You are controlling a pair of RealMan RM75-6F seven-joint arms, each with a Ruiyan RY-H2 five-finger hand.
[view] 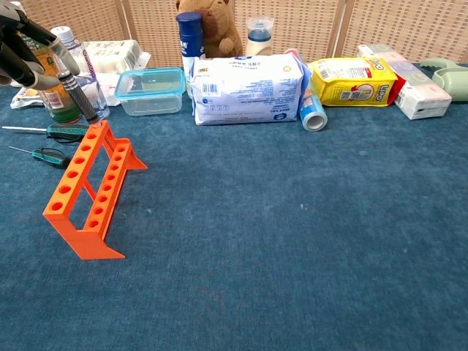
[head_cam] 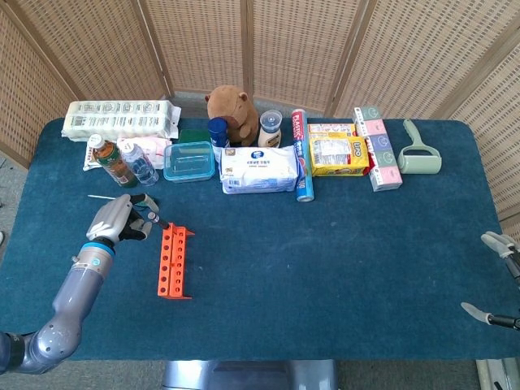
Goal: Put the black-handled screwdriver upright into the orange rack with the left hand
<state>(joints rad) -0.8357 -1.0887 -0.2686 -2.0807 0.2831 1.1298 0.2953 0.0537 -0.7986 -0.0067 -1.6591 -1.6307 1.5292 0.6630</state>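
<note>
The left hand (view: 20, 55) grips the black-handled screwdriver (view: 78, 99) tilted over the orange rack's (view: 89, 190) far end; right hand's (head_cam: 500, 280) fingers spread, empty.

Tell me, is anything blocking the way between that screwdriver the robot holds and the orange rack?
Nothing visible does. The left hand holds the black-handled screwdriver tilted, its lower end right at the far end of the orange rack. The two green-handled screwdrivers lie on the table beside the rack, off that path.
</note>
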